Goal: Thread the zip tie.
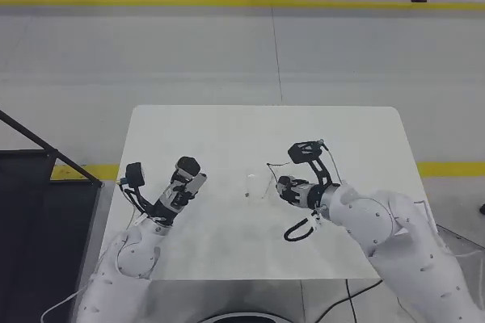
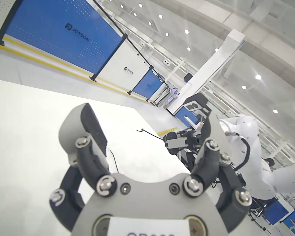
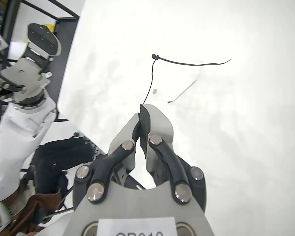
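Your right gripper (image 3: 141, 111) is clamped tight on thin end of zip tie (image 3: 154, 56), pads pressed together. In top view it sits centre-right of frame, over table (image 1: 226, 129). Tie held up off table: one strand climbs from pads to head, second strand runs off toward right of right wrist frame. Your left gripper (image 2: 151, 124) is spread wide, nothing between fingers, lower left in top view, well apart from tie.

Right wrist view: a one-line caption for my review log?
Right gripper shut on one end of the black zip tie, held over the white table.
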Robot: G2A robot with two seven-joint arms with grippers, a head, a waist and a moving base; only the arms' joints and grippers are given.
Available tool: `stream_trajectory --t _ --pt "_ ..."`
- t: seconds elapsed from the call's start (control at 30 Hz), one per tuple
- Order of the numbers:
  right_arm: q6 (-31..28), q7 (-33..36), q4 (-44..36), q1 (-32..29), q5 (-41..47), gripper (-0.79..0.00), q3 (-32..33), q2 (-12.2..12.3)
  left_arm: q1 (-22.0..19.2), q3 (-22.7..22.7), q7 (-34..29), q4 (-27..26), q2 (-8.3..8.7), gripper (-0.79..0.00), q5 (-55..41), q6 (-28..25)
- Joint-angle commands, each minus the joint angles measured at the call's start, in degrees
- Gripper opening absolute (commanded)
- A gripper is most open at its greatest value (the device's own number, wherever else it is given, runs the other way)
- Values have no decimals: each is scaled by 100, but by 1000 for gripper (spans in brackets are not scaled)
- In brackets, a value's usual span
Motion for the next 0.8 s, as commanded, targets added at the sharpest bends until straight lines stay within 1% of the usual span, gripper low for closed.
stream_trajectory --t 0.0,0.17,0.37,0.6,0.77 --pt "415 170 -48 80 -625 -785 -219 -20 0 0 -4 0 0 0 -3 1" --pt "973 742 102 484 -1530 -785 -928 -165 0 0 -4 0 0 0 -3 1" --pt "1290 1240 606 1048 -1940 -785 -1589 -417 0 0 -4 0 0 0 -3 1" --pt "1148 1451 1271 1598 -2058 -785 -2194 -771 0 0 -4 0 0 0 -3 1" --pt "1084 1516 1706 1853 -2047 -785 -2436 -1015 0 0 -4 0 0 0 -3 1"
